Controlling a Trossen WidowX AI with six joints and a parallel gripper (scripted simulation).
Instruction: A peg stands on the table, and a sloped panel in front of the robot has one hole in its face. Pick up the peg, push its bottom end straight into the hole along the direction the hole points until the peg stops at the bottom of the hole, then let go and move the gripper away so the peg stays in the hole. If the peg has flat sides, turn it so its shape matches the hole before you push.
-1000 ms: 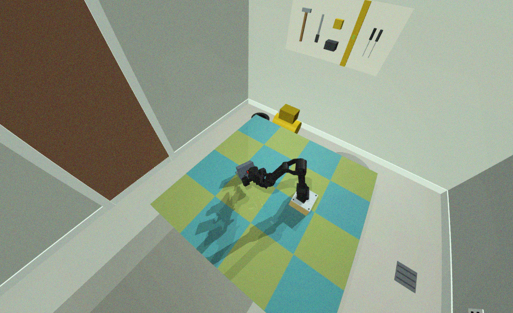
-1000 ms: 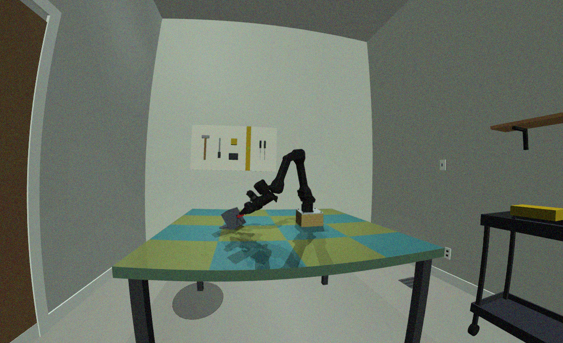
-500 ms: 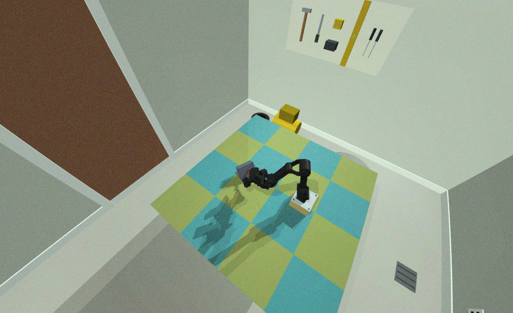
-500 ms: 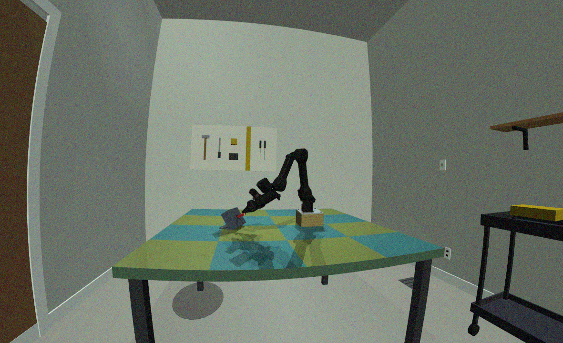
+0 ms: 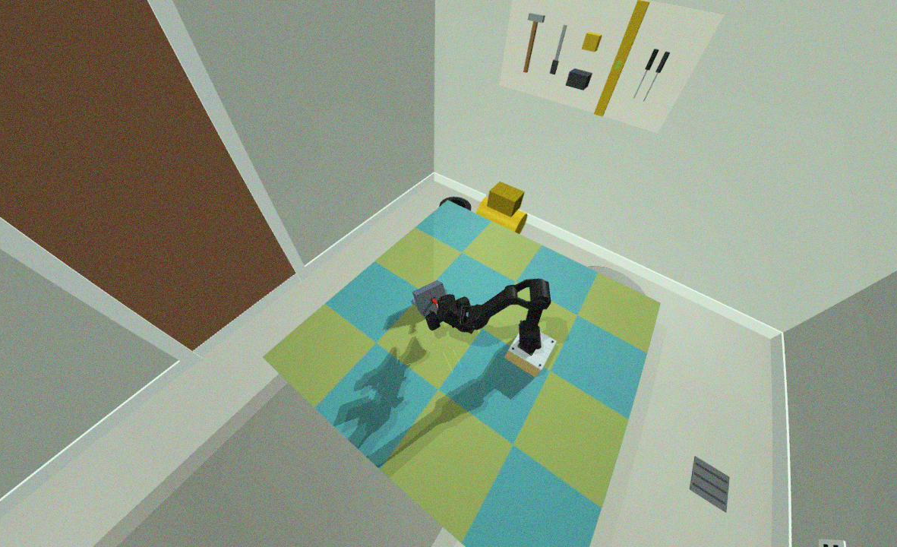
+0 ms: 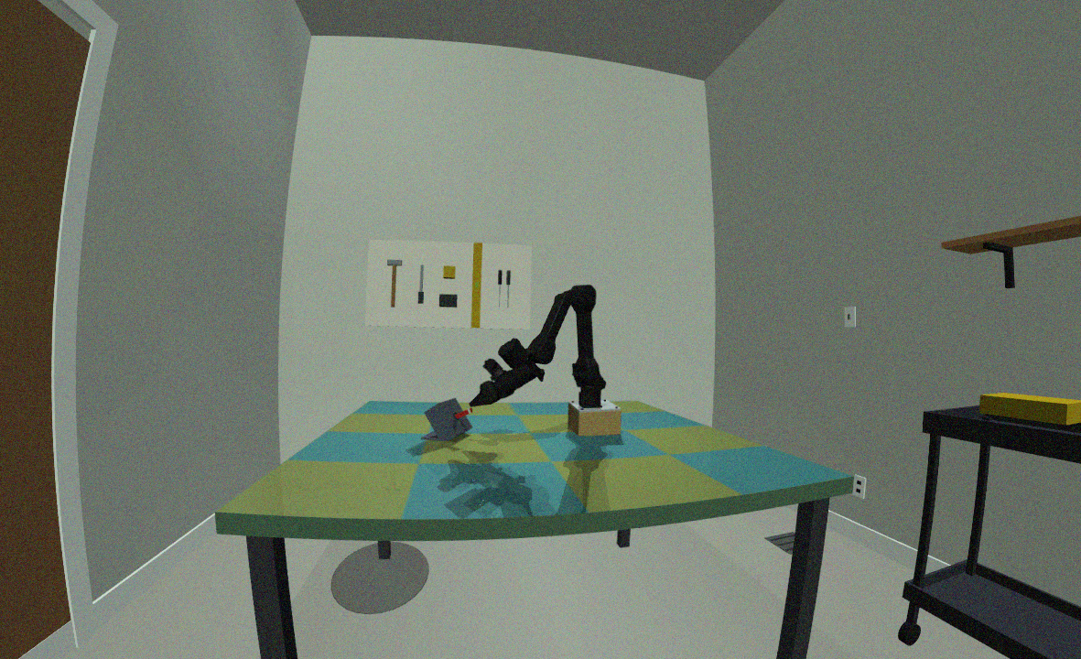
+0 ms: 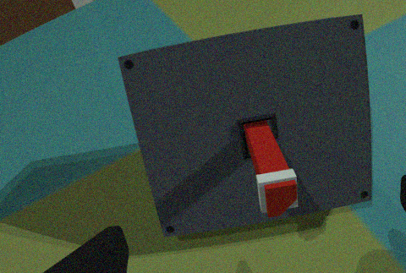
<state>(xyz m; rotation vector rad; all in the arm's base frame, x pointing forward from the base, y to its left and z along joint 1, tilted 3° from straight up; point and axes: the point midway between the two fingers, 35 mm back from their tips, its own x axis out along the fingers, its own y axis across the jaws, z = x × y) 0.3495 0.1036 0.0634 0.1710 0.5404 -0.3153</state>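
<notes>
In the wrist view, my gripper [image 5: 431,311] [image 6: 471,405] [image 7: 266,217] is spread wide, one black finger at lower left and the other at the right edge, with nothing held between them. The red peg [image 5: 434,300] [image 6: 462,414] [image 7: 268,150] stands in the square hole [image 7: 274,126] of the dark gray panel [image 5: 428,296] [image 6: 446,418] [image 7: 190,108], right of the wrist frame's center, its white-banded end sticking out toward me. I cannot tell how deep it sits. In the exterior view, the panel rests on the checkered table [image 5: 566,415] [image 6: 347,491] [image 7: 55,104], left of center.
</notes>
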